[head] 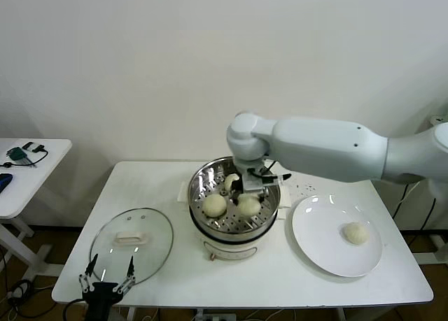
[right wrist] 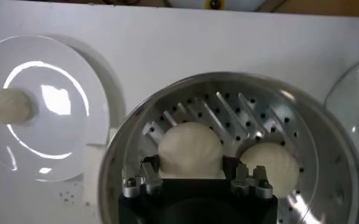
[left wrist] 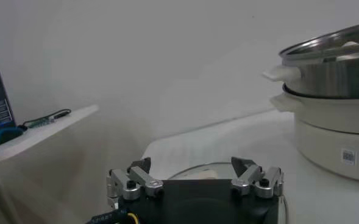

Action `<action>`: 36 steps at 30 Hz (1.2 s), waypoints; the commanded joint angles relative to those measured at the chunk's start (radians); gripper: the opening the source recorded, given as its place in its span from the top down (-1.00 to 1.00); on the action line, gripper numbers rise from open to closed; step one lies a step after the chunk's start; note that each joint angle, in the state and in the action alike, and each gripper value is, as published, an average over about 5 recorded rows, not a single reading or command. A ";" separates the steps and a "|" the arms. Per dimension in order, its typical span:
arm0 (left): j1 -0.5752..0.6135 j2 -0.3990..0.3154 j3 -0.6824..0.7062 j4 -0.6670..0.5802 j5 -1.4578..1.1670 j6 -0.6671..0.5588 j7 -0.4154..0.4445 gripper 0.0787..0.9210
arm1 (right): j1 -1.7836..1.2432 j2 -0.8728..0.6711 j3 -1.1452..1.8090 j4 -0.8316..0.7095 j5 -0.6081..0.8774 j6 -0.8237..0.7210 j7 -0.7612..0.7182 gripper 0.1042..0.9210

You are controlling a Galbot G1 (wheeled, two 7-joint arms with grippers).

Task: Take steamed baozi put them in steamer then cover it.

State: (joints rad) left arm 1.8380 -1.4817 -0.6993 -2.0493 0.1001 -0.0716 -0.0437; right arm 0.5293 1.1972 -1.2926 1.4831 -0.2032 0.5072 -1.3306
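Right gripper (head: 250, 189) is inside the round shiny stainless-steel steamer basket (head: 203, 177), which sits on a white electric pot base on the white table (head: 294, 265). Its fingers (right wrist: 150, 173) are narrowed around a cream-white pleated baozi (right wrist: 190, 149), which is held above the perforated floor. A second baozi (head: 215, 205) lies just beside it in the basket; a third pale bun (head: 230, 181) shows near the back wall. One more baozi (head: 356, 233) remains on the flat white plate (head: 318, 247), right of the steamer.

Left gripper (head: 107, 272) is parked at the table's front-left edge, fingers (left wrist: 135, 183) spread wide, holding nothing. The clear glass lid with white handle (head: 133, 238) lies flat on the table just beyond it, left of the steamer.
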 commanded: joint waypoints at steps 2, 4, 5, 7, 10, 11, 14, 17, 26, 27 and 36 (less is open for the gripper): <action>-0.006 0.002 0.001 0.012 -0.001 -0.001 0.000 -0.77 | -0.080 0.063 0.000 0.000 -0.041 0.015 0.002 -0.39; -0.007 0.002 0.001 0.015 0.000 -0.001 0.000 -0.77 | -0.083 0.061 0.002 0.000 -0.046 0.012 0.008 -0.42; -0.006 0.002 0.001 0.016 -0.001 -0.001 0.000 -0.77 | -0.083 0.060 0.003 0.000 -0.048 0.009 0.009 -0.46; -0.005 0.003 0.001 0.016 -0.001 -0.002 0.000 -0.77 | -0.080 0.055 0.006 0.001 -0.051 0.003 0.008 -0.55; -0.003 0.003 0.001 0.017 -0.001 -0.004 0.000 -0.77 | -0.070 0.042 0.019 0.001 -0.052 0.002 0.004 -0.70; -0.003 0.003 0.001 0.018 -0.001 -0.004 0.000 -0.77 | -0.065 0.035 0.027 0.001 -0.052 0.002 0.004 -0.73; -0.003 0.004 0.002 0.018 -0.001 -0.005 -0.001 -0.77 | -0.039 0.005 0.057 0.001 -0.049 0.003 0.005 -0.76; -0.003 0.004 0.002 0.017 -0.001 -0.005 -0.001 -0.77 | 0.010 -0.054 0.078 -0.006 -0.036 -0.008 0.018 -0.76; -0.001 0.007 0.004 0.003 0.001 -0.004 0.000 -0.77 | 0.284 -0.340 -0.166 -0.007 0.184 -0.414 0.388 -0.76; 0.000 0.007 0.004 0.002 0.000 -0.005 0.000 -0.77 | 0.302 -0.376 -0.190 -0.001 0.243 -0.491 0.397 -0.76; 0.006 0.013 -0.001 -0.003 -0.013 -0.005 0.000 -0.77 | 0.193 -0.695 -0.175 -0.021 0.377 -0.799 0.300 -0.76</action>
State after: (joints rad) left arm 1.8423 -1.4702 -0.6986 -2.0487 0.0919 -0.0786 -0.0444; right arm 0.7171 0.7843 -1.4111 1.4685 0.0220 0.0196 -1.0825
